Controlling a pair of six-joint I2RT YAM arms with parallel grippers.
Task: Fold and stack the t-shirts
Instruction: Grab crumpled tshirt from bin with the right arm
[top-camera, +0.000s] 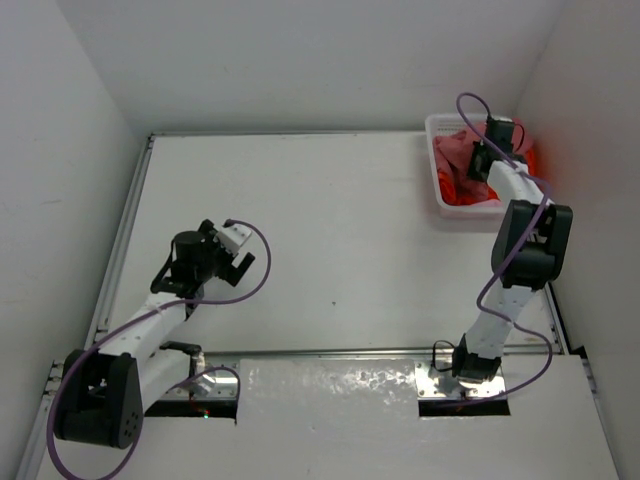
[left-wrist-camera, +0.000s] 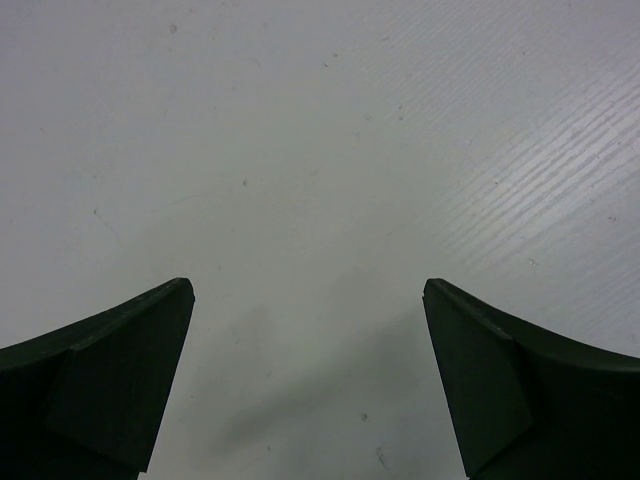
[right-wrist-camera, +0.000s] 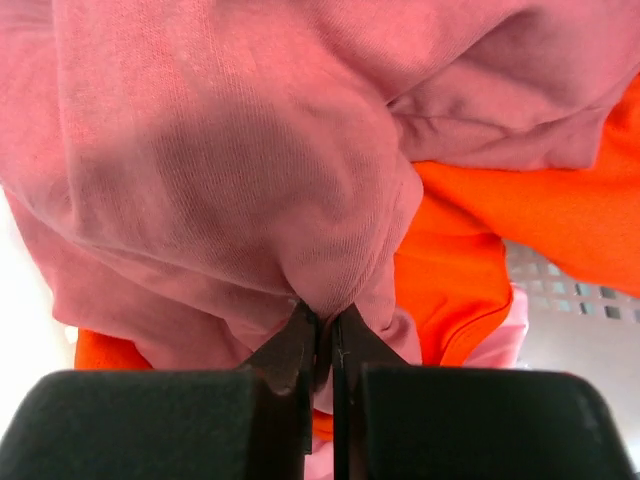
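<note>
The rose shirt (right-wrist-camera: 250, 170) lies bunched on top of the pile in the basket (top-camera: 432, 175), which stands at about 1 o'clock on the table (top-camera: 300, 220) in the top view. In the right wrist view the orange shirt (right-wrist-camera: 500, 220) sits under it toward 3 o'clock, and an edge of the pink shirt (right-wrist-camera: 517, 318) shows below at 5 o'clock. All three are crumpled together and unfolded, so the task looks barely begun. The likely trouble starts with the pinch, which takes only a small pucker of cloth and may slip free under the shirt's weight on a lift. The orange shirt, pressed against the rose folds, may drag out along with it. A caught hem could also tug or tip the light basket. The right gripper (right-wrist-camera: 322, 335) has its jaws pressed nearly together on that pucker of rose cloth, tips buried in the fold and touching nothing else that I can see. The left gripper (left-wrist-camera: 307, 300) hangs at about 8 o'clock in the top view, well apart from the basket, with its jaws spread wide above the table, holding nothing.
</note>
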